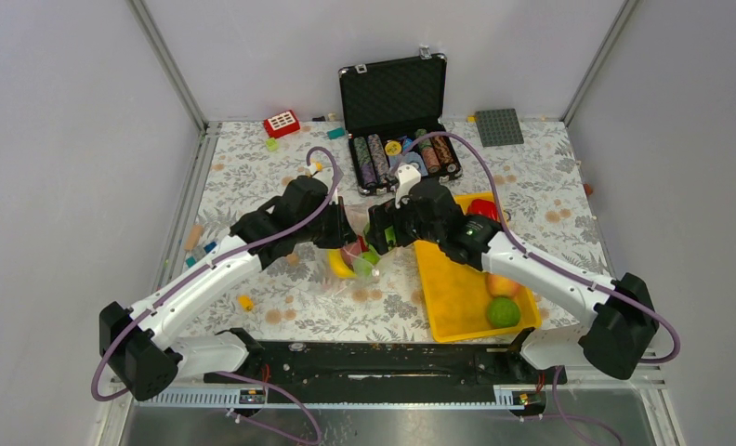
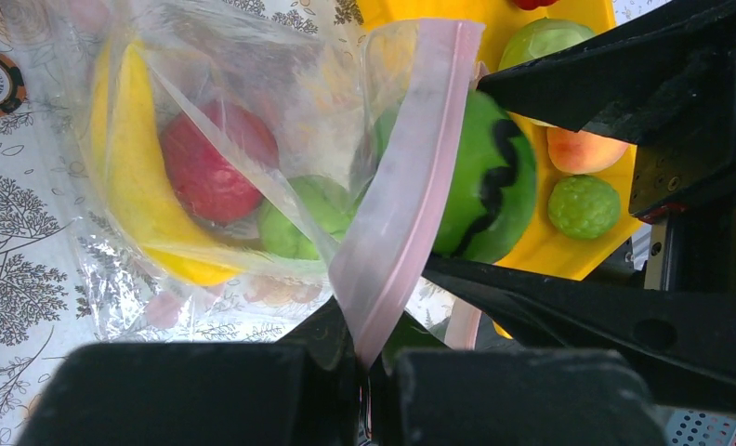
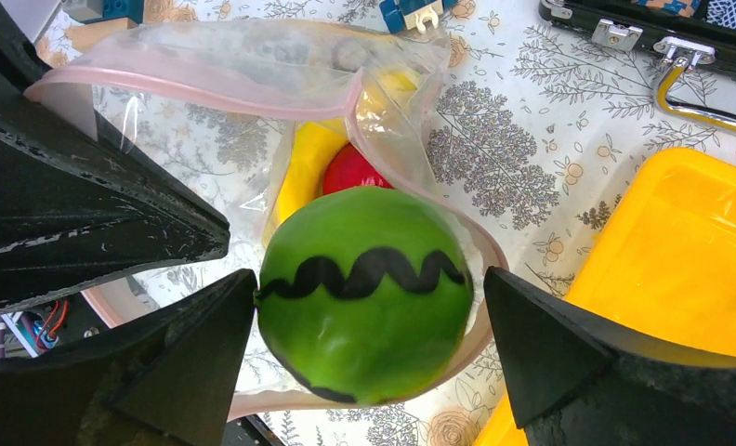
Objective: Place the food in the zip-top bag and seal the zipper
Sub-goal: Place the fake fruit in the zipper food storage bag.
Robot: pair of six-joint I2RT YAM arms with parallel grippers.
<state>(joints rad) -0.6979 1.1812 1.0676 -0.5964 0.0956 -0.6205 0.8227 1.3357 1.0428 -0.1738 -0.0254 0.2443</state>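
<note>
My left gripper (image 2: 374,372) is shut on the pinkish zipper (image 2: 411,177) of the clear zip-top bag (image 2: 253,93) and holds its mouth up. Inside the bag lie a yellow banana (image 2: 137,186), a red fruit (image 2: 216,167) and a green round one (image 2: 295,218). A green watermelon toy (image 3: 364,288) sits in the bag's mouth between the fingers of my right gripper (image 3: 369,288). The left finger touches it, and a thin gap shows at the right finger. A peach (image 1: 502,283) and a green fruit (image 1: 504,311) lie on the yellow tray (image 1: 457,297).
An open black case (image 1: 392,93) with poker chips stands behind the grippers. A red brick (image 1: 282,123) and a grey baseplate (image 1: 499,126) lie at the back. Small bricks are scattered along the left edge. A red item (image 1: 482,206) lies at the tray's far end.
</note>
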